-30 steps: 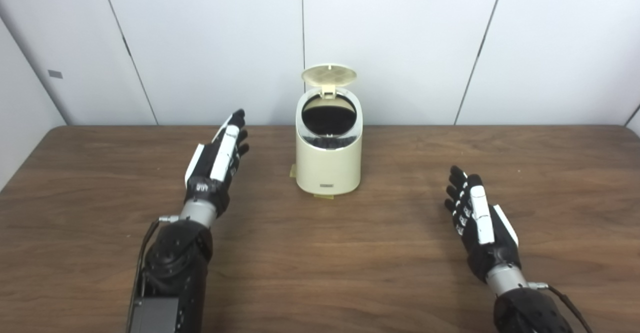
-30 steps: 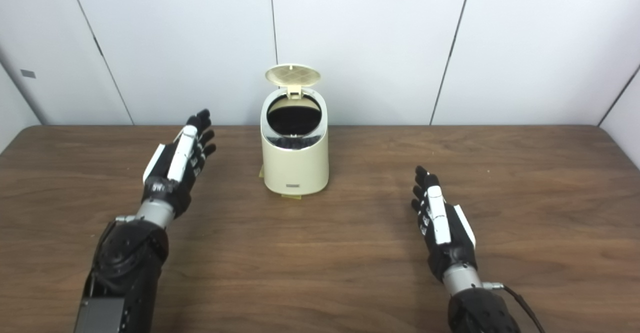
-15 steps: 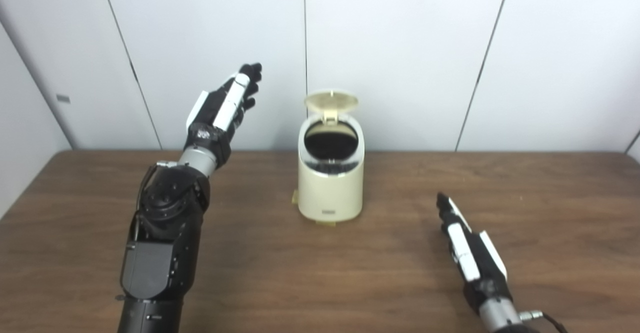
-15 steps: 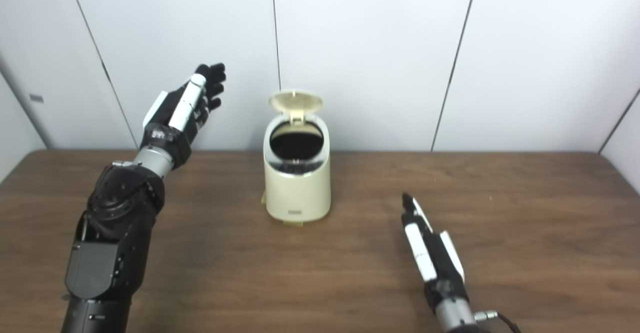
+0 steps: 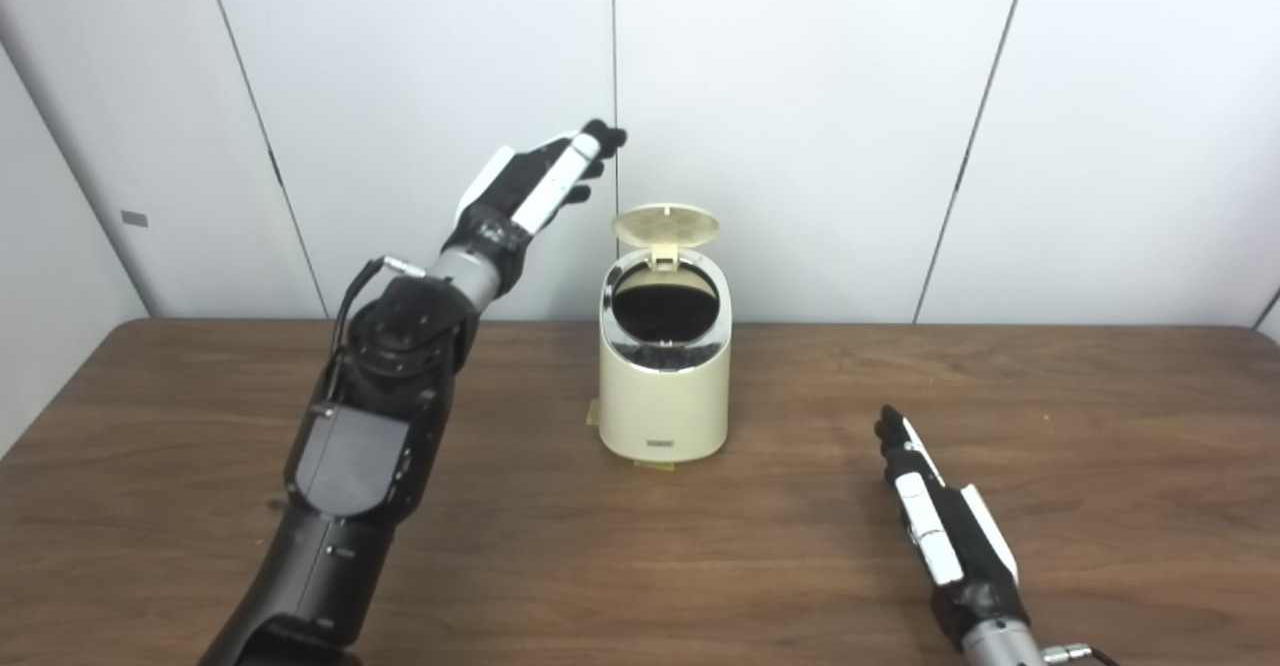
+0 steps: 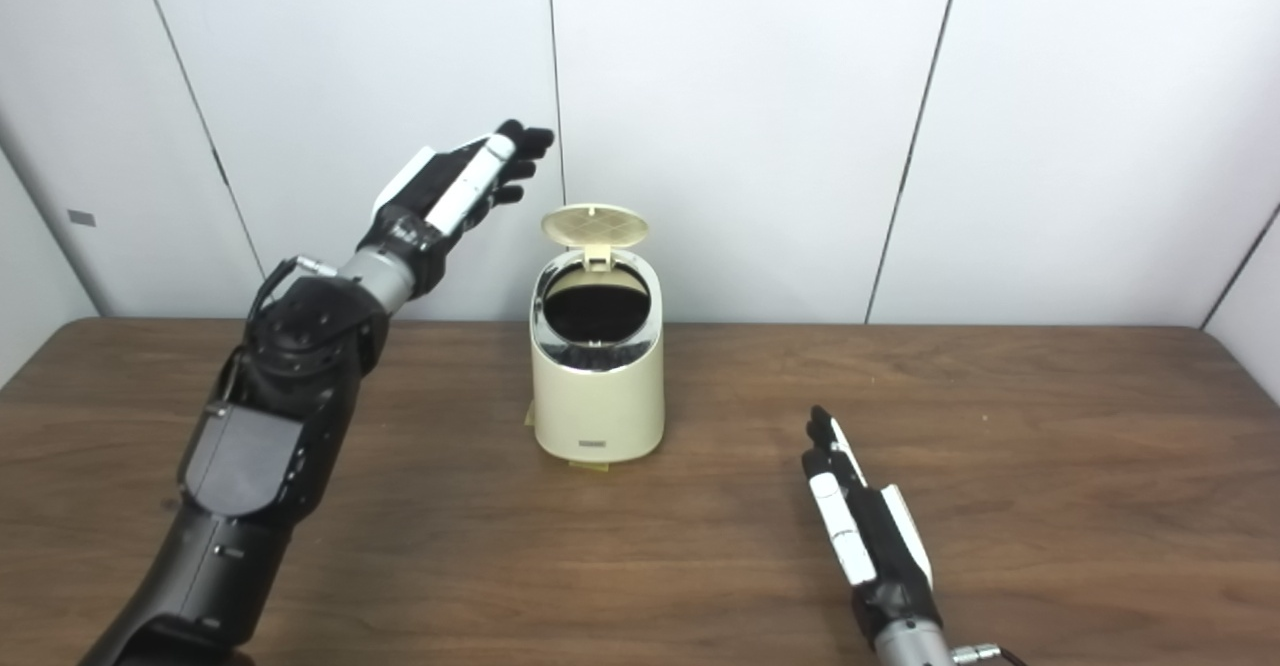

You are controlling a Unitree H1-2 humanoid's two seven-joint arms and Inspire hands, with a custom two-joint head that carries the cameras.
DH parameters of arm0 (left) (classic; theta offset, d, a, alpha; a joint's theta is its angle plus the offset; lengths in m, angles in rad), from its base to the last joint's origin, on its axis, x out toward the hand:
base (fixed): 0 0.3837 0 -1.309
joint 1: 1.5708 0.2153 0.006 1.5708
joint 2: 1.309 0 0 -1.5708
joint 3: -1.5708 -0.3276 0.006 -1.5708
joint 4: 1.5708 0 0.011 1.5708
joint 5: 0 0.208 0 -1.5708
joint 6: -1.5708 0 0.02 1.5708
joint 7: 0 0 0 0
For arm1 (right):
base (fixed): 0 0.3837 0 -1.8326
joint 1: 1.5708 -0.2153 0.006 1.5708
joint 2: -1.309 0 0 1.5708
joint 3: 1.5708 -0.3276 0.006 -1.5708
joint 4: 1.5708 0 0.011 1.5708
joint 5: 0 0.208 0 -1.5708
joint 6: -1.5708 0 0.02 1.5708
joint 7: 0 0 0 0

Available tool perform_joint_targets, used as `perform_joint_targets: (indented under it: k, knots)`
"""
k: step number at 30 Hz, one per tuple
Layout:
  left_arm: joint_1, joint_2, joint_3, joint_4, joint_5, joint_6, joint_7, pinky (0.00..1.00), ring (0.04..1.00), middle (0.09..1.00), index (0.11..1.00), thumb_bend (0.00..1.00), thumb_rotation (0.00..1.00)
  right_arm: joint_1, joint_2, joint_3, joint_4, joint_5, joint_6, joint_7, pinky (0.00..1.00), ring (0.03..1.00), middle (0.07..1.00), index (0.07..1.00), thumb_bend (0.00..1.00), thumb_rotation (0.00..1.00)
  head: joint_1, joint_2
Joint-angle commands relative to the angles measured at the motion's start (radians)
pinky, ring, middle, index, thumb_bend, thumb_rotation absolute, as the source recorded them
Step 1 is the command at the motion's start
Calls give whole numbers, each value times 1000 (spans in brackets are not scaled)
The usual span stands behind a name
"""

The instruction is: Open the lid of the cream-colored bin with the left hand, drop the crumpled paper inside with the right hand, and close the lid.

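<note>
While the cream bin stood on the table with its lid tipped up, the left hand was held empty, fingers extended, above and left of it. The right hand was laid low, flat and empty. The bin's dark interior possibly hid the paper.

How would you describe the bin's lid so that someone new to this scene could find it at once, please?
Start at the brown table by the white wall; the cream bin stands near its back edge. At the bin's top rear, the lid is a round cream disc, hinged and tipped open above the dark opening. The left hand is raised beside it, apart from it.
</note>
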Motion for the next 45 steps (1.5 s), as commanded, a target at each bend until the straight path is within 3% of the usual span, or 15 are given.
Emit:
perform_joint_targets:
  k: [1,6,11,16,25,36,40,45]
  knots:
    - [-67,29,-36,-17,77,-44,-3,925,965,935,869,500,945,-10,-9,-7,-4,2,-33,-1,997,1000,984,1000,575,1000,-1,0]
    - [-86,73,-176,-32,312,-76,20,866,935,902,832,514,998,-4,-1,-9,2,-12,-30,-17,980,1000,975,1000,588,1000,-4,-15]
    - [-93,128,-275,-31,516,-170,35,758,895,892,799,547,1000,6,-2,-2,14,-43,-38,-27,944,988,965,1000,555,1000,-3,-19]
    - [-105,174,-351,-38,731,-238,29,763,914,880,759,601,1000,11,7,-1,15,-39,-43,-31,958,982,960,1000,561,1000,2,-13]
    - [-94,172,-354,-35,904,-294,24,890,921,873,705,571,1000,16,5,3,7,-61,-43,-37,944,969,948,1000,543,1000,2,6]
    - [-20,162,-345,-133,979,-326,-19,884,916,872,726,578,1000,2,-32,-12,17,-127,-35,-64,915,962,946,1000,537,1000,16,25]
    - [7,147,-346,-143,999,-336,-34,814,903,858,705,582,1000,-4,-47,-14,35,-168,-47,-79,907,962,956,1000,581,1000,15,32]
    - [24,129,-351,-124,1021,-342,-62,863,916,857,702,586,1000,-7,-59,-9,43,-192,-63,-81,849,951,953,1000,593,1000,16,37]
